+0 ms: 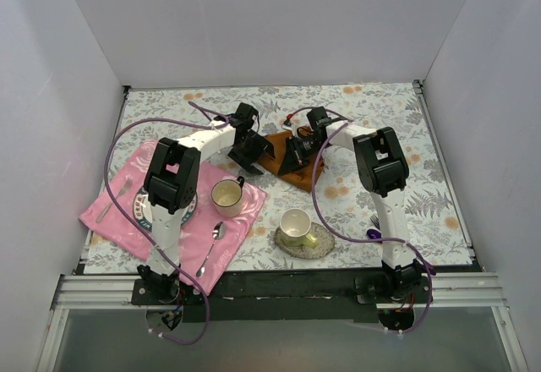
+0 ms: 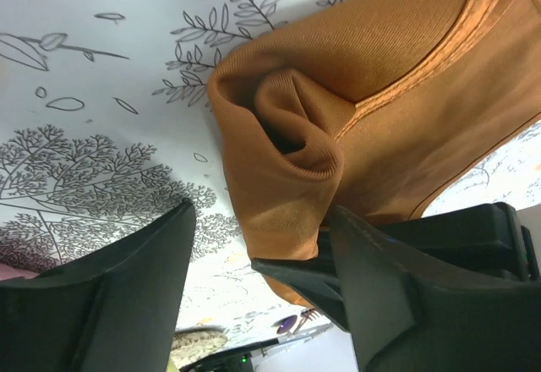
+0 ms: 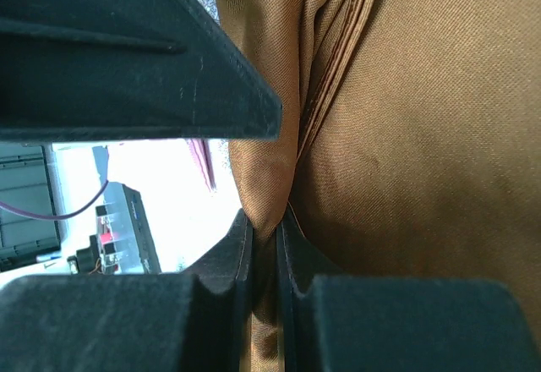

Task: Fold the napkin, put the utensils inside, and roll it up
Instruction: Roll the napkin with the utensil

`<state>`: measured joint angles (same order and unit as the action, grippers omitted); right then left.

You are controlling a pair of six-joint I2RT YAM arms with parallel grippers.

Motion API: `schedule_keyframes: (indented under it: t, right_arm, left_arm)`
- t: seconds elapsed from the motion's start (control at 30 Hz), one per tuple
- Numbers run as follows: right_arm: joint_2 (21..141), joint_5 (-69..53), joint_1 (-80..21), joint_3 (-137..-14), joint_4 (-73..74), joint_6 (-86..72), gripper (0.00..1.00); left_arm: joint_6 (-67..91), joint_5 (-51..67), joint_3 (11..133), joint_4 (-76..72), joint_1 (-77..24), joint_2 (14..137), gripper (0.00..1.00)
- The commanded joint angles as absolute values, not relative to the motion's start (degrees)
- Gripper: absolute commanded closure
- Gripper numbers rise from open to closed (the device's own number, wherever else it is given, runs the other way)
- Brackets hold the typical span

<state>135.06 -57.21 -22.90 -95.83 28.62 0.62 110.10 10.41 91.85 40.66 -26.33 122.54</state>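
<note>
Up close, the right gripper (image 3: 264, 224) pinches a thin napkin (image 3: 406, 135) fold, the left gripper (image 2: 262, 216) spread around the bunched end; slick cloth could slip out and unfold.

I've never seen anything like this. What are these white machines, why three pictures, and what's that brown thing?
Two robot arms, bolted at the near edge of a table. The wide picture looks down from above; the close-ups come from a camera on each wrist. Both reach a rust-orange napkin: the right gripper pinches a fold, the left gripper stands open at a bunched end. Nearby: a pink cloth, two cups, a metal spoon, small purple utensils by the right arm's base.
</note>
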Motion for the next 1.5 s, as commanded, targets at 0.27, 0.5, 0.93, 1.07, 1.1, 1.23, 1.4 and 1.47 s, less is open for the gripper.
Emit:
schedule_keyframes:
  t: [0.27,0.5,0.93,1.07,1.1,1.23,1.4,1.47]
  right_arm:
    - [131.0,-45.6,-23.4,-96.2,34.5,4.8,0.75]
    - [118.4,-31.7,-25.2,-92.1,32.2,10.8,0.62]
    - [108.5,-10.3,-37.5,-80.0,22.3,21.4,0.46]
    - [110.4,-6.2,-40.7,-80.6,22.3,23.0,0.44]
    - [110.9,-5.7,-41.0,-80.3,22.0,23.3,0.44]
    - [113.0,-1.3,-42.6,-80.8,21.6,24.2,0.02]
    - [114.4,2.8,-44.3,-79.7,19.6,24.7,0.05]
    - [114.9,3.5,-44.4,-80.1,19.6,24.6,0.09]
  left_arm:
    - [109.6,7.4,91.8,41.3,-26.3,123.0,0.74]
    - [107.4,8.3,92.7,42.5,-26.4,123.1,0.78]
    - [106.7,12.7,93.2,42.0,-25.2,124.6,0.79]
    - [106.7,13.8,93.2,41.9,-24.8,124.9,0.79]
    - [106.7,13.9,93.2,41.9,-24.7,124.8,0.79]
    - [106.6,14.5,93.2,41.7,-24.6,124.8,0.79]
    - [106.4,14.9,93.2,41.9,-24.4,125.0,0.79]
    - [106.3,15.0,93.0,41.9,-24.3,124.9,0.79]
